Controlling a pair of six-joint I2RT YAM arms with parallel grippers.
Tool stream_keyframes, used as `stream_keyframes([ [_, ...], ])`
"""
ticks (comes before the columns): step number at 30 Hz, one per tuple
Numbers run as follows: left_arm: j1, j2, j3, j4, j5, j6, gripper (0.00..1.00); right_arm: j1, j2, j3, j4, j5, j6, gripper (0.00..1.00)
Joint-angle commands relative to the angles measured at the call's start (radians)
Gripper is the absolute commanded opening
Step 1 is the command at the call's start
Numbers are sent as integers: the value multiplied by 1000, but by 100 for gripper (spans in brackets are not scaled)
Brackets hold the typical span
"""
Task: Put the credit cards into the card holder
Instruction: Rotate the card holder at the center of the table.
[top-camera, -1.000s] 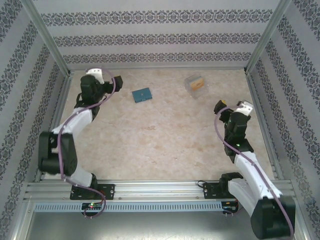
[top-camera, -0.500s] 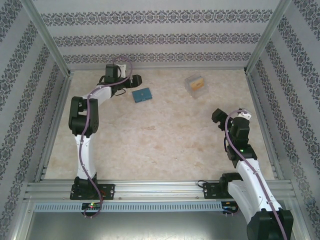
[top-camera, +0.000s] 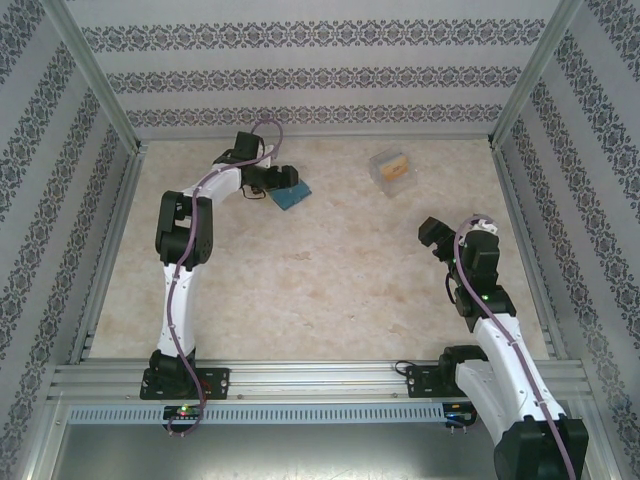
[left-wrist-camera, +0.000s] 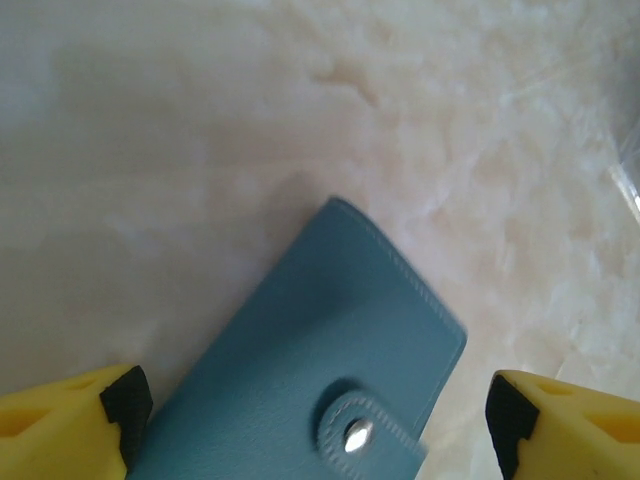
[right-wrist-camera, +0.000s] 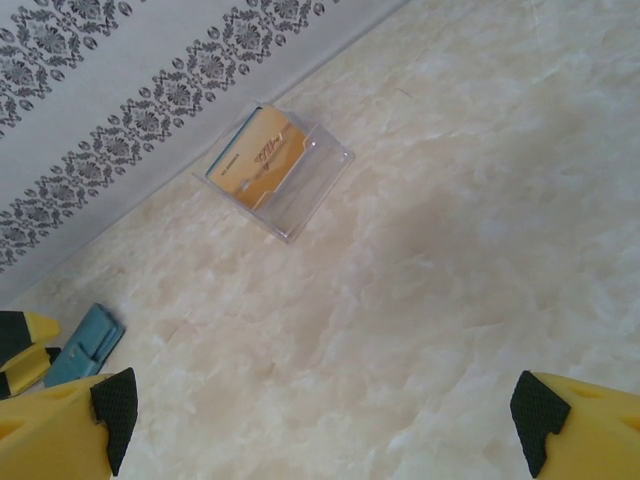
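Table (top-camera: 330, 270): card holder (top-camera: 296, 196), apparently clear box (top-camera: 389, 167)

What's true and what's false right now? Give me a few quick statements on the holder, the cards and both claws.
1. The card holder lies closed, its clasp snapped. True.
2. The left claw is shut on it. False: the claw is open, with a finger on each side of the holder.
3. The credit cards sit inside the clear plastic box. True.
4. The right claw grips a card. False: it is open and empty.
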Motion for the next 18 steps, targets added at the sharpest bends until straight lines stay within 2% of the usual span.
stream_keyframes([
  [1,-1,19,16,-135,30,14,87,9,14,41,-21,-36,15,98],
  [5,-29,-11,-31,-152,77,31,84,16,43,79,-51,-67,10,98],
  [9,-74,-121,-233,10,126,-34,75,54,108,133,-85,-92,-8,98],
  [10,-85,-139,-269,36,109,-50,71,70,134,155,-101,-92,-18,98],
  [12,-98,-157,-303,55,37,-81,53,101,196,197,-129,-98,-27,98],
  [14,-100,-164,-313,57,-24,-103,44,128,245,216,-116,-109,-12,97],
  [18,-101,-165,-303,47,-105,-119,43,185,302,261,-104,-145,-20,96],
])
